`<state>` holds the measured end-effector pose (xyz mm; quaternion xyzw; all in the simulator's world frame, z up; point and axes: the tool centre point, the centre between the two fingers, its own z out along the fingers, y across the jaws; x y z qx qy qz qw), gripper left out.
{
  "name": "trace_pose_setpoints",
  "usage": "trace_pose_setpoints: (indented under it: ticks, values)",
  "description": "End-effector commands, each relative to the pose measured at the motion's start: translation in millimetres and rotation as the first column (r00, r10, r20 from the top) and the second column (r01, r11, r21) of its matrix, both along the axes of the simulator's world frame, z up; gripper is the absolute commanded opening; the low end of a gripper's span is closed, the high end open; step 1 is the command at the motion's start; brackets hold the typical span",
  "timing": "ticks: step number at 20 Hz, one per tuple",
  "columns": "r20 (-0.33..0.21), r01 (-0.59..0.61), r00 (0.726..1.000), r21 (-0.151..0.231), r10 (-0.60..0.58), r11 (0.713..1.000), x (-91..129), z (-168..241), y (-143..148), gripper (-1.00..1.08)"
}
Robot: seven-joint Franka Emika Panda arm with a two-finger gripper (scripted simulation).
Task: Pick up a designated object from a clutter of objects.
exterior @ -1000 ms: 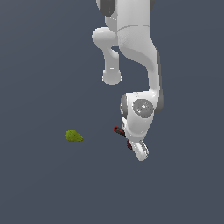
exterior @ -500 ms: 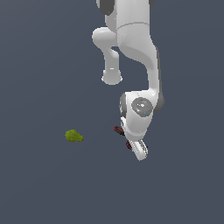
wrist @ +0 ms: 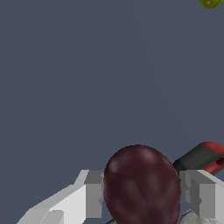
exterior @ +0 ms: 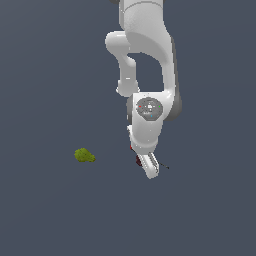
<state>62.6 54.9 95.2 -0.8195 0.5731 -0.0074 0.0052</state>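
While its two pale grey fingers stand on either side of the small dark maroon, plum-like rounded object, the white parallel-jaw gripper looks set against the fruit's flanks, one pad at nine o'clock of it and the other at three o'clock; the pads hold it, though the contact edges are not clearly squeezed. Just past the plum, at about two o'clock of it in the wrist view, lies the thin screwdriver with a red-and-black handle, near but apparently apart from it. A pale, lumpy sliver of something white shows at five o'clock, cut off by the picture's edge, possibly the white ball. Well away sits the yellow-green lumpy fruit, at nine o'clock of the gripper in the exterior view. Judging by this, the approach and enclosing appear done, and the lift off the flat dark grey-blue floor is under way. In the exterior view the white arm's wrist hides the plum almost wholly, and the screwdriver shows only as a dark red speck and a thin line.
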Motion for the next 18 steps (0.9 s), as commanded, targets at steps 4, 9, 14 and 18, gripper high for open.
trace_pose_setpoints:
  ticks: [4, 9, 14, 18]
  values:
    - [-0.001, -0.001, 1.0, 0.001, 0.001, 1.0, -2.1, 49.8, -42.5, -1.0]
    - [-0.004, -0.002, 1.0, 0.002, 0.002, 1.0, -4.0, 98.6, -84.1, -1.0]
    - [-0.007, -0.004, 1.0, 0.003, 0.004, 1.0, -5.2, 147.2, -125.5, -1.0]
    - [-0.01, -0.005, 1.0, 0.002, 0.005, 1.0, -5.4, 185.4, -158.1, -1.0]
